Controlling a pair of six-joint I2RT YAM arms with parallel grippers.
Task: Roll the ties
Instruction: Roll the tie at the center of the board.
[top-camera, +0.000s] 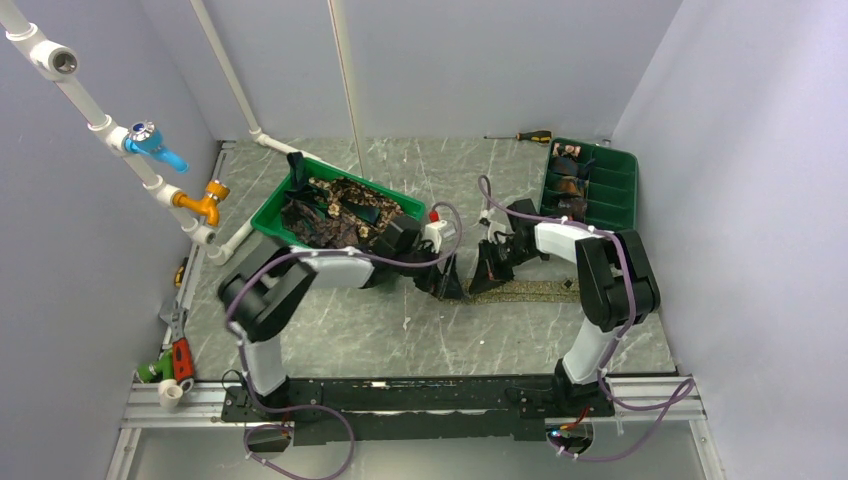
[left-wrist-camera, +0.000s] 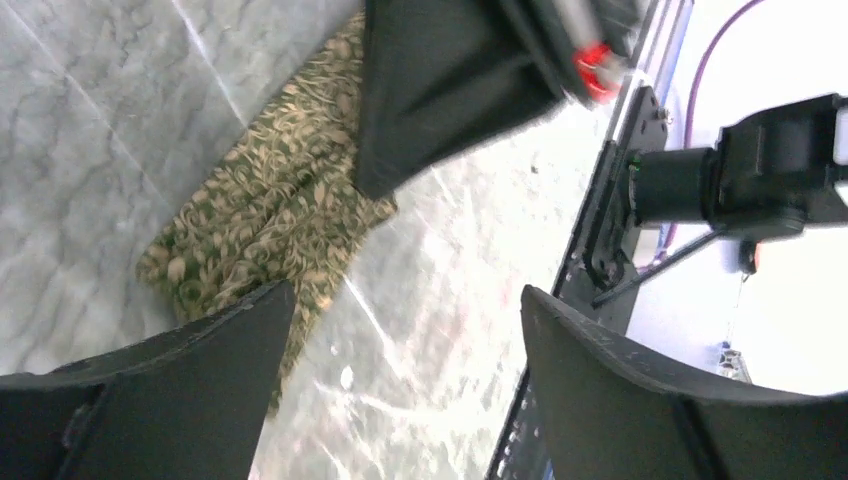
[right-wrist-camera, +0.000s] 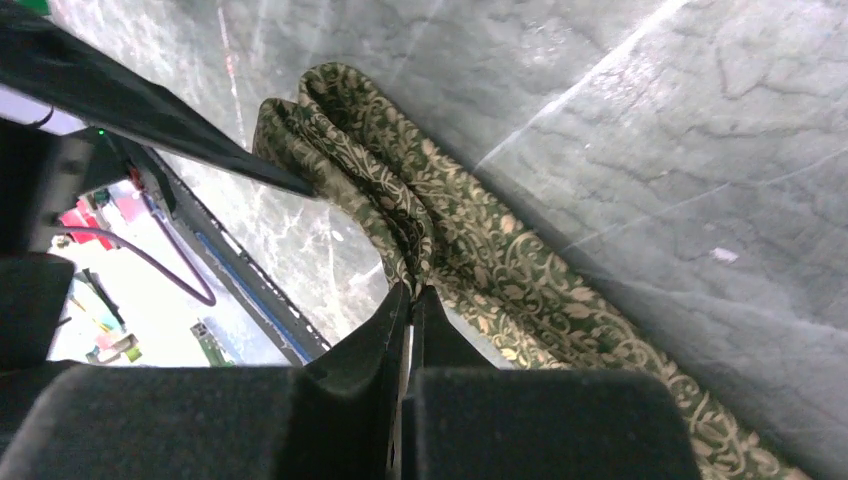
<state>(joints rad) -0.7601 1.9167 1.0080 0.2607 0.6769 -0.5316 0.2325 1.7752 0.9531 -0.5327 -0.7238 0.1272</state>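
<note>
The right gripper (right-wrist-camera: 410, 300) is pinching shut on the folded end of an olive-green, leaf-patterned fabric tie (right-wrist-camera: 500, 260). The cloth is bunching just ahead of its fingertips, and the rest of the strip is lying flat on the grey marbled table (top-camera: 400, 330). The left gripper (left-wrist-camera: 405, 300) is standing wide open and holding nothing, with 1 finger at or almost at the fold from the other side. To roll well, the right gripper is probably needing to turn the pinched end over itself on a straight, taut strip, with the left one steadying the coil. Beyond, a green plastic tray (top-camera: 268, 215) is holding a heap of loose dark ties (top-camera: 335, 210), and a green compartment tray (top-camera: 625, 190) is holding small coils (top-camera: 570, 185). Both trays are sitting well apart from the work, so only the 2 crowded grippers are risking getting in each other's way.
</note>
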